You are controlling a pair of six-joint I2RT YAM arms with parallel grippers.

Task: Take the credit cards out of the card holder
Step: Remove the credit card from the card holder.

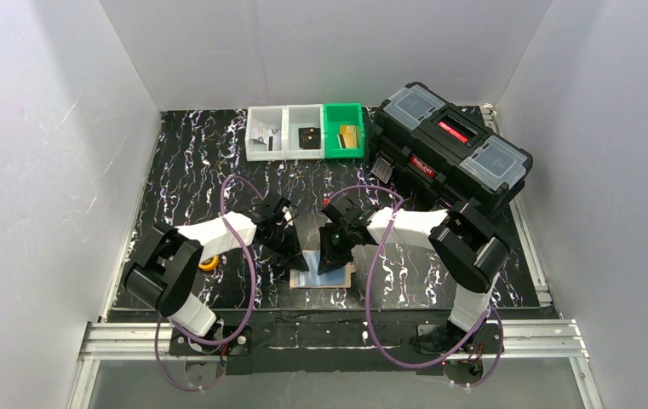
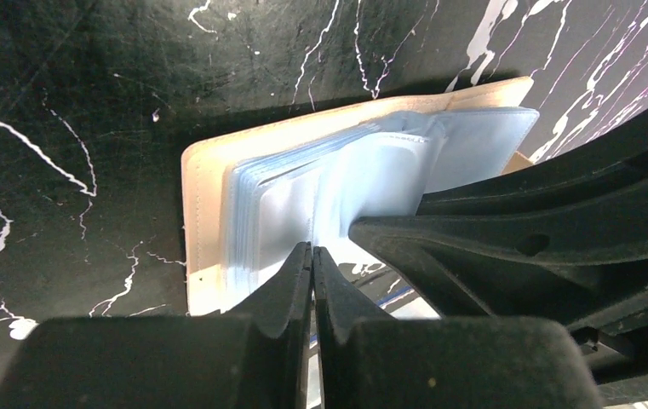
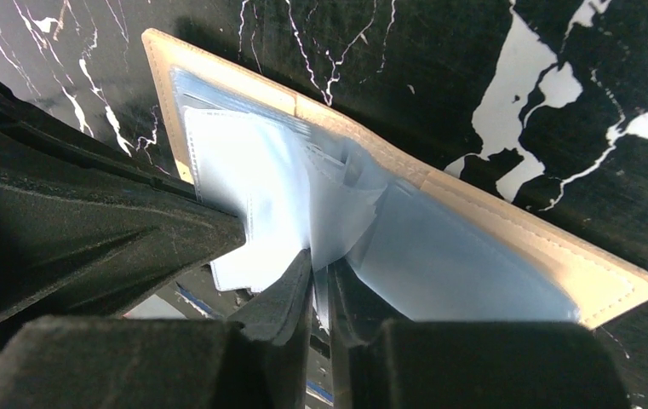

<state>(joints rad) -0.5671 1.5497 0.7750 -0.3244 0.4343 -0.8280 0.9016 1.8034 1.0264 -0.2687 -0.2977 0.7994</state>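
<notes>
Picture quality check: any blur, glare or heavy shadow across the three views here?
Top external: even light, sharp, but the card holder is small and partly covered. Left wrist: the left gripper looms dark and soft-focused up close, while the holder behind it is sharp. Right wrist: the right gripper is equally blurred, and the clear sleeves look milky with glare.
</notes>
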